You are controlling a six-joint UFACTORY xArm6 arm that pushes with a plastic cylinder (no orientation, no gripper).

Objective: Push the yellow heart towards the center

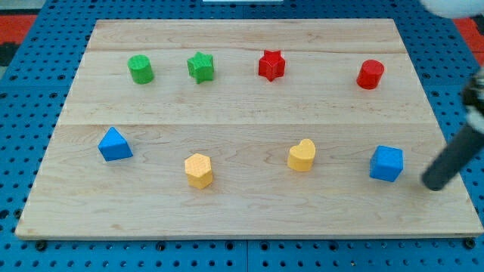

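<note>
The yellow heart (302,155) lies on the wooden board (242,113), right of the middle and toward the view's bottom. My tip (433,183) is at the board's right side, well to the right of the heart. The blue cube (386,163) lies between my tip and the heart, a short way left of the tip. The rod slants up to the view's right edge.
A yellow hexagon (199,170) lies left of the heart and a blue triangle (114,144) farther left. Along the view's top lie a green cylinder (141,69), a green star (201,67), a red star (271,65) and a red cylinder (370,74).
</note>
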